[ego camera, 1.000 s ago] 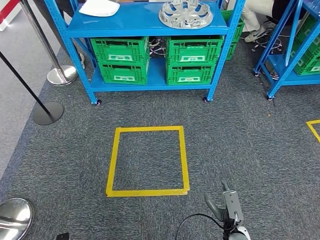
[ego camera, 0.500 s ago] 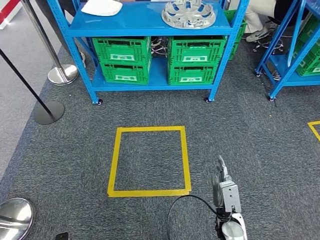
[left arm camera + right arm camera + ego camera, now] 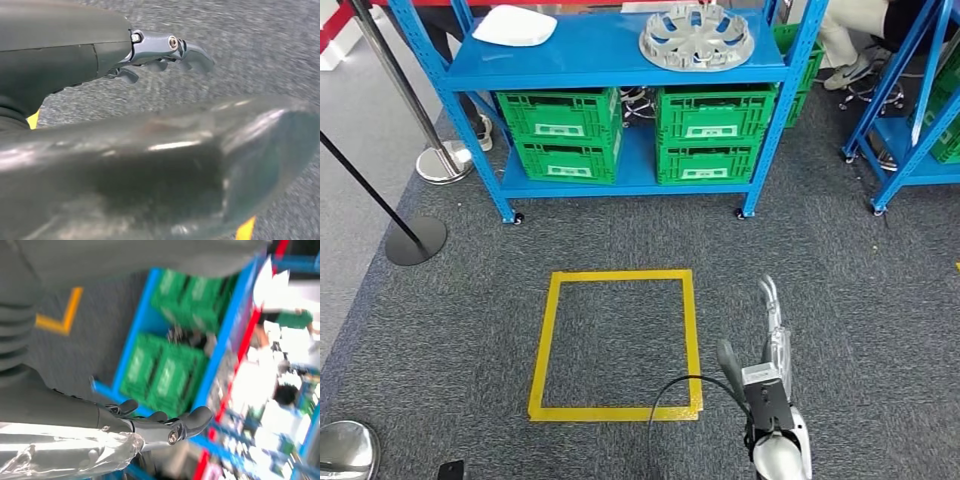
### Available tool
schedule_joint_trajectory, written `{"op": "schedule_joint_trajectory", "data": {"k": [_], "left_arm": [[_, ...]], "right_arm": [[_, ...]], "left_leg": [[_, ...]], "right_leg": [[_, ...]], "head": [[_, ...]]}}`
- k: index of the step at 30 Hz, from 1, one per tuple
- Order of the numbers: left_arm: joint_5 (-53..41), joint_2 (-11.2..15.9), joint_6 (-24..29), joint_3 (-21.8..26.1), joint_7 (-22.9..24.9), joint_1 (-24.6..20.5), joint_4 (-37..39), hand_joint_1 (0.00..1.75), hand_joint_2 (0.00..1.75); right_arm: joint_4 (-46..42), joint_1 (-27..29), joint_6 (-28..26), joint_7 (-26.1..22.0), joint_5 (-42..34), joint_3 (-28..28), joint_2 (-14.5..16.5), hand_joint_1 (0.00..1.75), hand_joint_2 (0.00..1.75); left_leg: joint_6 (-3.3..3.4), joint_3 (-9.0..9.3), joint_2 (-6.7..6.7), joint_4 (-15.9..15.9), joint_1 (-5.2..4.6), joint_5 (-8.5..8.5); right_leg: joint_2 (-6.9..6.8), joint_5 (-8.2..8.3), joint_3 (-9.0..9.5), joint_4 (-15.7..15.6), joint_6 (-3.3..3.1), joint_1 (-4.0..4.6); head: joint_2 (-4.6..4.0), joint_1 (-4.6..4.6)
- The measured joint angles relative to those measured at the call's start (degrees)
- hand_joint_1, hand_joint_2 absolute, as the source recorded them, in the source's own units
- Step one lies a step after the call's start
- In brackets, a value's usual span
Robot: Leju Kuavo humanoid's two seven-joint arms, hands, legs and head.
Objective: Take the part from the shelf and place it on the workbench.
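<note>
Carpet (image 3: 471,330), grey, carries a yellow taped square (image 3: 616,345) just left of the right hand (image 3: 765,365), whose fingers are spread and empty. Beyond it, the part (image 3: 696,36) lies atop a blue shelf (image 3: 622,55) over 4 green crates (image 3: 561,132); their white labels are unreadable. The left hand (image 3: 166,50) hangs empty, fingers apart.

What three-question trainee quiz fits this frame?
1. True or false: the silver wheel cover lies on the blue shelf's top level.
2. How many green crates sit under that level? A) two B) four C) six
3. What is taped on the carpet in front of the shelf?

Key: 1 true. 2 B, four, in two stacks. 3 a yellow tape square. The right hand holds nothing, fingers apart.
</note>
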Motion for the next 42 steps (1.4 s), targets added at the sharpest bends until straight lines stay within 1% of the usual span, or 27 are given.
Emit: {"op": "schedule_joint_trajectory", "data": {"k": [2, 3, 5, 7, 8, 9, 12, 13, 15, 16, 18, 20, 21, 22, 23, 24, 27, 28, 30, 31, 33, 34, 36, 38, 39, 40, 42], "left_arm": [[-0.34, 0.01, -0.1, -0.02, -0.02, -0.48, 0.02, 0.0, 0.0], [-0.46, -0.01, -0.13, -0.03, -0.03, -0.54, 0.04, 0.0, 0.0], [-0.63, -0.03, -0.16, -0.05, -0.03, -0.26, 0.12, 0.0, 0.0], [-0.69, -0.02, -0.16, -0.04, -0.03, 0.16, 0.21, 0.0, 0.0], [-0.71, -0.01, -0.16, -0.04, -0.03, 0.3, 0.26, 0.0, 0.0], [-0.73, -0.01, -0.16, -0.04, -0.03, 0.45, 0.33, 0.0, 0.0], [-0.75, -0.01, -0.15, -0.03, 0.04, 0.86, 0.92, 0.0, 0.0], [-0.77, -0.03, -0.13, -0.02, 0.09, 0.83, 1.05, 0.0, 0.0], [-0.88, -0.18, -0.09, -0.01, 0.2, 0.28, 1.07, 0.0, 0.0], [-0.96, -0.24, -0.08, -0.02, 0.2, -0.12, 1.04, 0.0, 0.0], [-1.04, -0.22, -0.05, -0.01, 0.26, -0.72, 1.05, 0.0, 0.0], [-1.03, -0.15, -0.03, 0.0, 0.28, -0.7, 1.05, 0.0, 0.0], [-1.03, -0.17, -0.03, 0.0, 0.3, -0.57, 1.05, 0.0, 0.0], [-1.03, -0.21, -0.03, 0.0, 0.31, -0.46, 1.05, 0.0, 0.0], [-1.04, -0.23, -0.03, 0.0, 0.32, -0.36, 1.05, 0.0, 0.0], [-1.07, -0.24, -0.03, 0.0, 0.33, -0.31, 1.06, 0.0, 0.0], [-1.22, -0.28, -0.01, 0.0, 0.36, -0.25, 1.15, 0.0, 0.0], [-1.27, -0.3, 0.02, 0.01, 0.4, -0.34, 1.13, 0.0, 0.0], [-1.4, -0.26, 0.08, 0.01, 0.49, -0.93, 0.99, 0.0, 0.0], [-1.44, -0.23, 0.1, 0.01, 0.5, -1.25, 0.93, 0.0, 0.0], [-1.51, -0.17, 0.11, -0.02, 0.52, -1.5, 0.92, 0.0, 0.0], [-1.53, -0.19, 0.13, -0.02, 0.55, -1.28, 0.93, 0.0, 0.0], [-1.68, -0.22, 0.14, -0.03, 0.63, -0.63, 0.96, 0.0, 0.0], [-1.91, -0.27, 0.15, -0.04, 0.71, -0.14, 0.98, 0.0, 0.0], [-2.0, -0.29, 0.15, -0.04, 0.74, 0.02, 1.01, 0.0, 0.0], [-2.03, -0.32, 0.16, -0.04, 0.74, 0.27, 1.07, 0.0, 0.0], [-2.03, -0.41, 0.16, -0.04, 0.78, 0.75, 1.27, 0.0, 0.0]], "right_arm": [[-0.56, -0.52, -1.22, 0.43, 1.18, 0.66, -0.51, 0.0, 1.75], [-0.71, -0.54, -1.61, 0.64, 1.59, 0.97, -0.75, 0.0, 1.75], [-0.81, -0.51, -2.27, 0.97, 2.13, 1.49, -1.19, 0.0, 1.75], [-0.83, -0.48, -2.74, 1.23, 2.34, 1.83, -1.58, 0.0, 1.75], [-0.84, -0.48, -2.88, 1.28, 2.37, 1.94, -1.75, 0.0, 1.75], [-0.84, -0.47, -2.95, 1.31, 2.39, 2.04, -1.89, 0.0, 1.75], [-0.92, -0.51, -3.13, 1.39, 2.41, 2.24, -2.17, 0.0, 1.75], [-1.17, -0.52, -3.19, 1.43, 2.42, 2.28, -2.27, 0.0, 1.75], [-1.85, -0.85, -3.35, 1.42, 2.43, 2.32, -2.46, 0.0, 1.75], [-2.13, -1.09, -3.41, 1.42, 2.43, 2.33, -2.58, 0.0, 1.75], [-2.34, -1.55, -3.42, 1.49, 2.44, 2.36, -2.74, 0.0, 1.75], [-2.39, -1.39, -3.42, 1.49, 2.46, 2.41, -2.86, 0.0, 1.75], [-2.39, -1.21, -3.43, 1.5, 2.44, 2.41, -2.95, 0.0, 1.75], [-2.39, -1.05, -3.44, 1.5, 2.42, 2.41, -3.05, 0.0, 1.75], [-2.39, -0.95, -3.44, 1.5, 2.41, 2.41, -3.14, 0.0, 1.75], [-2.4, -0.86, -3.46, 1.49, 2.41, 2.42, -3.2, 0.0, 1.75], [-2.42, -0.48, -3.44, 1.52, 2.38, 2.44, -3.35, 0.0, 1.75], [-2.58, -0.48, -3.42, 1.54, 2.33, 2.46, -3.4, 0.0, 1.75], [-3.12, -1.04, -3.37, 1.51, 2.27, 2.61, -3.46, 0.0, 1.75], [-3.37, -1.35, -3.35, 1.49, 2.24, 2.69, -3.48, 0.0, 1.75], [-3.49, -1.56, -3.29, 1.49, 2.21, 2.79, -3.51, 0.0, 1.75], [-3.49, -1.47, -3.26, 1.5, 2.17, 2.79, -3.53, 0.0, 1.75], [-3.48, -1.36, -3.24, 1.5, 1.91, 2.75, -3.61, 0.0, 1.75], [-3.47, -1.33, -3.11, 1.51, 1.5, 2.7, -3.75, 0.0, 1.75], [-3.43, -1.31, -3.02, 1.52, 1.34, 2.68, -3.82, 0.0, 1.75], [-3.37, -1.29, -2.94, 1.54, 1.19, 2.68, -3.89, 0.0, 1.75], [-3.2, -1.21, -2.88, 1.57, 1.06, 2.67, -3.99, 0.0, 1.75]], "left_leg": [[-0.53, -4.58, 0.15, 7.39, -0.02, 2.98], [-0.62, -7.83, 0.26, 11.5, -0.05, 3.26], [-0.52, -13.35, 0.32, 15.94, -0.16, -0.5], [-0.12, -16.84, 0.32, 15.53, -0.3, -5.66], [0.16, -17.83, 0.33, 13.76, -0.41, -6.22], [0.49, -18.35, 0.39, 11.02, -0.57, -4.16], [1.43, -18.34, 1.26, 0.3, -1.14, 11.77], [1.7, -17.79, 1.4, -1.76, -1.2, 14.51], [2.34, -15.77, 1.08, -2.44, -1.2, 13.53], [2.72, -14.72, 0.81, -2.62, -1.16, 12.8], [3.38, -12.67, 0.51, -2.62, -1.25, 11.94], [3.91, -10.77, 0.4, -2.62, -1.45, 10.77], [4.09, -9.85, 0.37, -2.61, -1.56, 9.94], [4.21, -8.97, 0.34, -2.6, -1.68, 9.14], [4.31, -8.05, 0.31, -2.59, -1.78, 8.4], [4.37, -7.08, 0.3, -2.57, -1.88, 7.68], [4.05, -4.71, 0.26, -2.35, -2.23, 5.31], [3.74, -4.11, 0.22, -2.13, -2.34, 4.72], [3.09, -4.18, 0.2, -0.11, -2.44, 4.85], [2.74, -5.34, 0.23, 2.47, -2.44, 6.04], [2.02, -10.44, 0.31, 9.97, -2.31, 8.24], [1.66, -13.45, 0.34, 13.32, -2.19, 8.05], [1.09, -18.65, 0.36, 16.37, -1.9, 4.01], [0.82, -21.83, 0.38, 14.47, -1.7, 0.1], [0.78, -22.62, 0.45, 11.74, -1.62, 0.89], [0.82, -22.96, 0.69, 7.74, -1.53, 4.91], [1.07, -22.71, 1.43, -0.63, -1.41, 16.22]], "right_leg": [[0.13, -1.04, 1.89, -1.07, -0.76, -0.12], [0.13, -1.59, 3.13, -1.89, -1.03, -0.11], [0.3, -2.71, 6.05, -3.66, -1.37, 0.05], [0.63, -4.07, 9.74, -5.55, -1.42, 0.2], [0.75, -4.9, 11.82, -6.47, -1.33, 0.25], [0.8, -5.83, 13.88, -7.36, -1.17, 0.28], [1.01, -9.24, 18.87, -9.46, -0.57, 0.61], [1.07, -9.82, 20.72, -9.66, -0.26, 0.72], [1.11, -9.38, 23.12, -7.96, 0.45, 0.81], [1.0, -8.35, 23.01, -5.48, 0.78, 0.74], [0.79, -9.07, 18.83, 1.43, 1.11, 0.71], [0.68, -13.66, 12.73, 8.26, 1.19, 0.83], [0.66, -16.48, 10.01, 9.95, 1.17, 0.9], [0.66, -18.58, 7.91, 10.08, 1.02, 0.99], [0.66, -19.08, 6.56, 8.63, 0.78, 1.12], [0.64, -17.37, 5.87, 6.04, 0.45, 1.29], [0.25, -4.91, 5.42, -2.18, -0.79, 1.87], [0.17, -2.46, 5.47, -3.32, -1.11, 1.96], [0.27, -2.01, 6.44, -3.83, -1.7, 1.88], [0.3, -2.11, 7.22, -4.07, -2.0, 1.76], [0.29, -2.87, 9.5, -4.89, -2.49, 1.47], [0.32, -3.49, 10.74, -5.59, -2.63, 1.38], [0.58, -4.78, 13.84, -7.5, -2.58, 1.15], [0.85, -6.39, 17.9, -9.81, -2.14, 0.82], [0.9, -7.41, 20.18, -10.97, -1.86, 0.64], [0.91, -8.6, 22.39, -12.04, -1.54, 0.5], [1.05, -11.49, 26.34, -13.37, -0.92, 0.47]], "head": [[-0.01, -0.41], [-0.01, -0.63], [-0.01, -0.91], [-0.01, -1.04], [-0.01, -1.11], [-0.01, -1.19], [0.0, -1.55], [0.0, -1.63], [0.0, -1.47], [-0.02, -1.39], [-0.01, -0.99], [0.0, -0.68], [-0.01, -0.61], [-0.01, -0.56], [-0.01, -0.52], [-0.01, -0.45], [-0.01, -0.47], [-0.01, -0.53], [-0.01, -0.67], [-0.01, -0.75], [0.0, -1.1], [-0.01, -1.23], [-0.01, -1.37], [-0.01, -1.4], [-0.01, -1.39], [-0.01, -1.45], [-0.01, -1.87]]}}
